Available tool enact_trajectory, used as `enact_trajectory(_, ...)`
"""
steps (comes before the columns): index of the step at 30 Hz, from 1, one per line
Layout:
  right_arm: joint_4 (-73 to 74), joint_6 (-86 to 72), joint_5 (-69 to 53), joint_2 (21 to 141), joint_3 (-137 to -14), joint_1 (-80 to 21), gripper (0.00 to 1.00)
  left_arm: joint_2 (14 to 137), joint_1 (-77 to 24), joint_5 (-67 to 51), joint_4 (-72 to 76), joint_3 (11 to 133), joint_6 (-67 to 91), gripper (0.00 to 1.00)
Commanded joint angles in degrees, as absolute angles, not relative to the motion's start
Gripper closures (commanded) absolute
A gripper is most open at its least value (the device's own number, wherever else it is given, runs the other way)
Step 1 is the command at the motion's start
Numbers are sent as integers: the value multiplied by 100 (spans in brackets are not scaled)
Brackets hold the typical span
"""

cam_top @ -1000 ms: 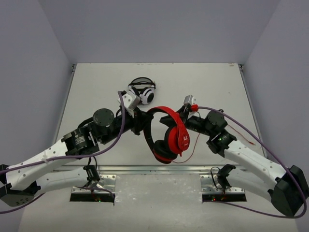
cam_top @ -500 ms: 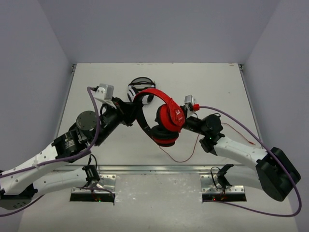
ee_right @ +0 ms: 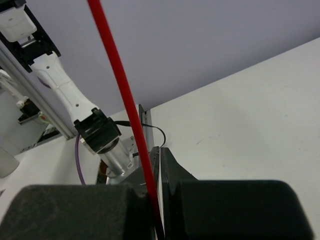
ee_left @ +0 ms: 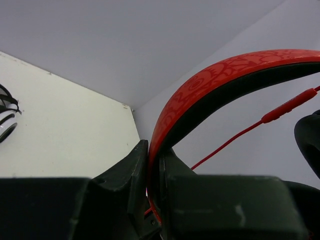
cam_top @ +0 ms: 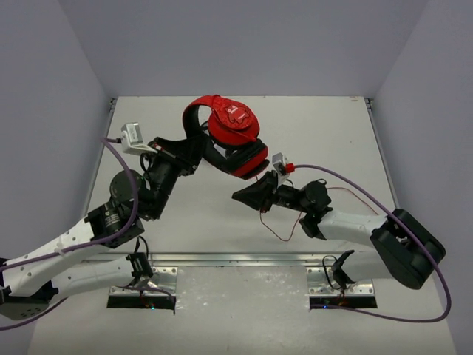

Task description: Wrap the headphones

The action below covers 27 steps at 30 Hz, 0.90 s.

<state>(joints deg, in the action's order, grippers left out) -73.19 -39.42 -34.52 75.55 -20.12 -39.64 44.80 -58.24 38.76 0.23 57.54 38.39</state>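
The red headphones [cam_top: 233,127] hang in the air over the far middle of the table, ear cups together. My left gripper [cam_top: 194,148] is shut on the headband [ee_left: 210,82], which runs between its jaws in the left wrist view. My left gripper [ee_left: 152,150] sits at the band's left side. The thin red cable [cam_top: 284,231] drops from the cups, loops low over the table and trails off to the right. My right gripper [cam_top: 244,196], below and right of the cups, is shut on the cable [ee_right: 122,90], which slants down into its closed jaws [ee_right: 159,152].
White-and-black headphones [ee_left: 5,117] show only at the left edge of the left wrist view; from above they are hidden behind the red pair. A metal rail [cam_top: 236,259] runs along the table's near edge. Grey walls enclose the table on three sides.
My left arm has lifted the headphones and swung them up and away toward the far side. My right gripper has moved left and nearer and closed on the cable.
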Motion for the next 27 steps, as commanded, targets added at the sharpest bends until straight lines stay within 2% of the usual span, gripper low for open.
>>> enact_trajectory(1, -7769, -4096, -3472, 7681, -2013, -4060, 98, 4456, -5880, 4578, 589, 5950, 4613, 100)
enact_trajectory(5, -7822, -4000, -3306, 7796, -1794, -4349, 96, 4456, -5880, 5421, 282, 6064, 4816, 100)
enact_trajectory(8, -7498, -3667, -3103, 7709, -1679, -4622, 98, 4614, -5880, 6115, 35, 6319, 4782, 100)
enact_trajectory(15, -5794, -2717, -2383, 7094, -1801, -5299, 99, 5466, -5766, 7451, -141, 7004, 3561, 100)
enact_trajectory(17, -5050, -2287, -2190, 6779, -1942, -5589, 99, 5730, -5521, 7340, -368, 7127, 3376, 100)
enact_trajectory(21, -3869, -1636, -1505, 6347, -2328, -6203, 98, 6283, -4361, 6830, -1210, 7435, 3366, 100)
enact_trajectory(27, -2164, -854, -1134, 5864, -3101, -6574, 99, 7267, -4192, 7224, -1380, 7164, 2691, 100)
